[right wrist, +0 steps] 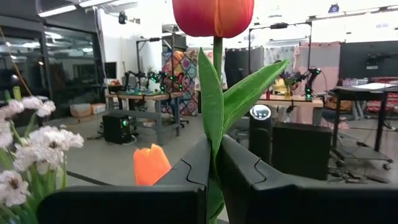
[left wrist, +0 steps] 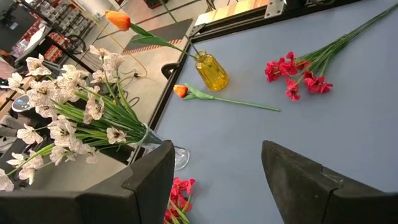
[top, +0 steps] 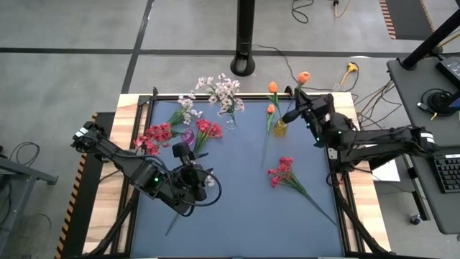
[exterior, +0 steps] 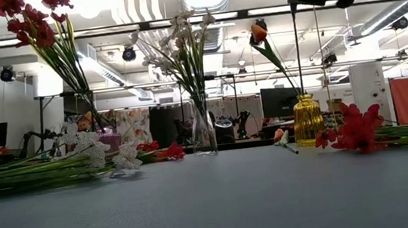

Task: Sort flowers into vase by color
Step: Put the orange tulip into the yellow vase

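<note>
A: Where is the orange tulip now?

B: Its stem is pinched between the jaws of the right gripper, bloom upward, just above the yellow vase near the far right of the bench. That vase already holds one orange tulip, and another orange tulip lies flat on the mat just beside it.

A: And the other flowers?

B: The clear glass vase at the far middle holds the white-pink sprays. A few more white sprays lie on the bench to its left. A bunch of red sprays stands up in a third vase, small and pinkish-purple, and more red blossoms lie to its right. One red spray lies alone on the right side of the mat, well apart from the vases.

A: The left arm?

B: The left gripper hangs over the left half of the bench, near the red bunch, its jaws standing apart with nothing between them.
</note>
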### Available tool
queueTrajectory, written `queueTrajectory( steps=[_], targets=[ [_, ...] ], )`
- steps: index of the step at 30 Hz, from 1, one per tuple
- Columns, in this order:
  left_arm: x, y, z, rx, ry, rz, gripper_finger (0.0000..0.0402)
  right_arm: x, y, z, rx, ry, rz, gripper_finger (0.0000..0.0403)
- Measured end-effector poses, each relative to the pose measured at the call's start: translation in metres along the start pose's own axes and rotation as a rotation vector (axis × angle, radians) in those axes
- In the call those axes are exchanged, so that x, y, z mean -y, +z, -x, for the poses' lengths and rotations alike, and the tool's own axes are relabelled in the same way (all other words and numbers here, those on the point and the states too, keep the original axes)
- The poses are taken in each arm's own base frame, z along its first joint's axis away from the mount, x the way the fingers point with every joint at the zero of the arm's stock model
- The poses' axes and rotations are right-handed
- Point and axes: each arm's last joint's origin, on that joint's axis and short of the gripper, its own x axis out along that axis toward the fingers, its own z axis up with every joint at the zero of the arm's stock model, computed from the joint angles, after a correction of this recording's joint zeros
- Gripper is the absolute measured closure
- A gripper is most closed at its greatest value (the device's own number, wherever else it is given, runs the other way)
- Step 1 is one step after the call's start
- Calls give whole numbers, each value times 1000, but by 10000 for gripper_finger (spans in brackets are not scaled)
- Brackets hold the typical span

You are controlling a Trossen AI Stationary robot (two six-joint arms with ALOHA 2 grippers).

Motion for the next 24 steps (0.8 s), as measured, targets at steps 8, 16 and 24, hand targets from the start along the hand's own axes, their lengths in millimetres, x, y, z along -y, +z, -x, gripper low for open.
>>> queueTrajectory(
  steps=[8, 16, 24],
  targets=[
    [0, 0, 0, 0, 0, 0, 178, -6, -9, -3, -30, -15, 35, 385],
    [0, 0, 0, 0, 0, 1, 178, -10, -16, -6, -52, -23, 56, 385],
    [0, 0, 0, 0, 0, 0, 178, -15, -25, -9, -75, -30, 73, 385]
  ],
)
